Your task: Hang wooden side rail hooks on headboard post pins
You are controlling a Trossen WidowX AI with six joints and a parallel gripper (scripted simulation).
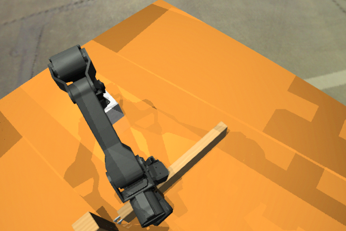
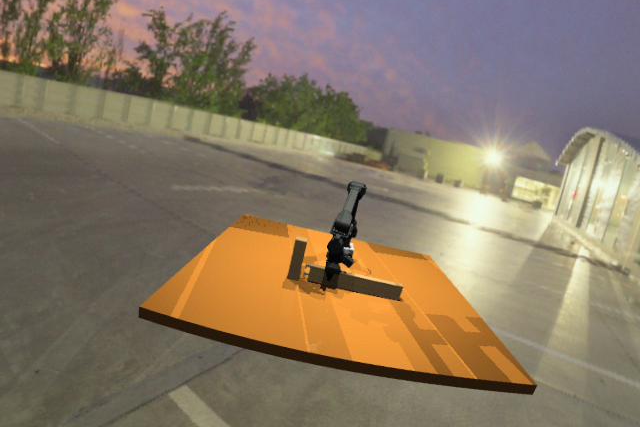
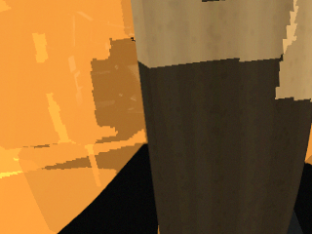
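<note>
The wooden rail (image 1: 197,150) (image 2: 372,285) (image 3: 219,146) lies in line with the headboard post, its far end low at the table. The steel hooks (image 1: 118,219) (image 2: 306,271) on its near end face the post and look a small gap short of it. The post (image 1: 87,221) (image 2: 296,259) stands upright; its slot and pins cannot be made out. My gripper (image 2: 331,280) (image 3: 191,149) is shut on the rail, nearer the hook end, with one finger on each side. The arm hides the fingers in the top view. How high the hook end stands is hard to tell.
The orange table (image 1: 195,63) (image 2: 248,303) bears everything, with shifting shadow patches across it. A white and grey block (image 1: 114,114) (image 2: 349,249) sits by the arm's base. The arm stretches over the rail from the base side.
</note>
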